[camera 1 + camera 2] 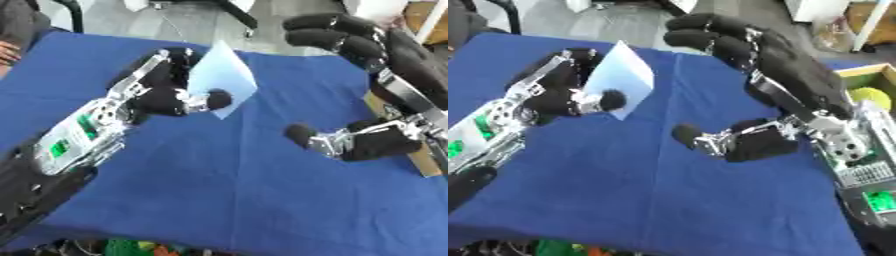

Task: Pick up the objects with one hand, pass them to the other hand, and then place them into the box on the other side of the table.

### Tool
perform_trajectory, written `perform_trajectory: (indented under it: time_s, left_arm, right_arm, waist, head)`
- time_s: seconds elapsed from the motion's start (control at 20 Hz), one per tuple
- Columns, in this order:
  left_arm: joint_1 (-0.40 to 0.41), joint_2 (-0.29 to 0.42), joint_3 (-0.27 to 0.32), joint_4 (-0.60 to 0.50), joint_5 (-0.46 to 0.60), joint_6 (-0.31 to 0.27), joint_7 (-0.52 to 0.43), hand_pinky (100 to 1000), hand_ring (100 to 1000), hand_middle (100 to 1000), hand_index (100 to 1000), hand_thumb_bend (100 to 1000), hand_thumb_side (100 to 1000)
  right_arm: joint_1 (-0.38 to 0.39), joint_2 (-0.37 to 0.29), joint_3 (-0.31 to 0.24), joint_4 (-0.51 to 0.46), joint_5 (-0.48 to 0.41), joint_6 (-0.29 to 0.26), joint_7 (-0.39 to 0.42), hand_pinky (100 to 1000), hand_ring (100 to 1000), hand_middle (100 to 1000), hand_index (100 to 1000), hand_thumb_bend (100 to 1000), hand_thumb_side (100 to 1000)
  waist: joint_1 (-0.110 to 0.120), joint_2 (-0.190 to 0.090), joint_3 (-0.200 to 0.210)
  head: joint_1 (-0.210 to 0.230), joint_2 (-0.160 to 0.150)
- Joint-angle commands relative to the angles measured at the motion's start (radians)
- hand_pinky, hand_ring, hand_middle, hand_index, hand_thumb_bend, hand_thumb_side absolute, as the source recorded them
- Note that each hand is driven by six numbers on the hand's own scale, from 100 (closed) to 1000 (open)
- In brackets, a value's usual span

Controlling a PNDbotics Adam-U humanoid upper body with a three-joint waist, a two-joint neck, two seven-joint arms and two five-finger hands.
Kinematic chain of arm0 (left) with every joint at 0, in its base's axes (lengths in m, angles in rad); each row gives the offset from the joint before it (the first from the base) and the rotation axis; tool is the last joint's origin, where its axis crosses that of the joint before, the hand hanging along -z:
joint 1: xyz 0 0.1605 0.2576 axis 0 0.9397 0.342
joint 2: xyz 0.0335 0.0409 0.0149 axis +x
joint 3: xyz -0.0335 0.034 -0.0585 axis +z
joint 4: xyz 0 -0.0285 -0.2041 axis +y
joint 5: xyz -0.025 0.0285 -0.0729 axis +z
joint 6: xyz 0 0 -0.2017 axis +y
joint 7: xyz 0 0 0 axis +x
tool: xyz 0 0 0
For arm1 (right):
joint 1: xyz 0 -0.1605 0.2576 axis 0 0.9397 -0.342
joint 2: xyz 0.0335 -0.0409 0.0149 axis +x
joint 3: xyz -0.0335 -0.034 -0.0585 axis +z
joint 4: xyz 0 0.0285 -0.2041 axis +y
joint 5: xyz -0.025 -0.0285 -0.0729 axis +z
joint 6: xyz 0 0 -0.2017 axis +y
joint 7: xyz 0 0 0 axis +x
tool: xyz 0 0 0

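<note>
At the far left edge of the frame a person's hand rested just off the blue tablecloth, touching nothing of mine. My left arm came in from the lower left corner, silver plates and green patches showing along the forearm, and rose diagonally toward the upper middle of the frame. My left hand was clenched on a pale blue sheet, the thumb pressing its lower front face and the fingers curled behind it, so the sheet stood nearly upright above the cloth with one corner pointing up and its lower tip hanging just past my thumb. The sheet hid at most the tips of my fingers behind it. Right of the sheet lay a bare stretch of blue cloth, and beyond it my right hand hung released in the upper right of the frame, fingers bent only gently and spread toward the sheet but well apart from it, the thumb jutting out lower down toward the middle. At the right edge, behind my right forearm, stood the box with a wooden rim, a yellow-green round thing lying inside it.
</note>
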Motion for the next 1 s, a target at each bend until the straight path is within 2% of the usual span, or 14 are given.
perform_trajectory:
  time_s: [0.05,0.45,0.6,1.0]
  left_arm:
    - [-0.013,0.044,-0.006,-0.009,0.024,0.003,-0.024,581,385,391,536,761,211]
    - [-0.017,0.065,-0.033,-0.037,0.087,0.008,-0.056,576,386,394,539,725,215]
    - [-0.028,0.073,-0.046,-0.038,0.093,0.006,-0.081,574,385,393,539,716,211]
    - [-0.092,0.083,-0.107,-0.039,0.120,0.047,-0.134,570,383,392,539,712,199]
  right_arm:
    - [-0.025,-0.027,-0.002,-0.001,0.040,-0.034,0.015,845,885,915,918,568,252]
    - [-0.037,-0.034,0.010,0.023,0.114,-0.093,-0.012,841,875,909,908,564,232]
    - [-0.042,-0.031,0.013,0.028,0.133,-0.104,-0.024,839,866,902,904,555,229]
    - [-0.059,-0.016,0.033,0.035,0.142,-0.123,-0.026,835,852,891,897,548,235]
  waist:
    - [0.018,-0.022,0.002]
    - [0.022,-0.022,0.007]
    - [0.023,-0.023,0.010]
    - [0.024,-0.027,0.020]
  head:
    - [0.004,0.006]
    - [-0.004,0.006]
    - [-0.008,0.006]
    - [-0.016,0.006]
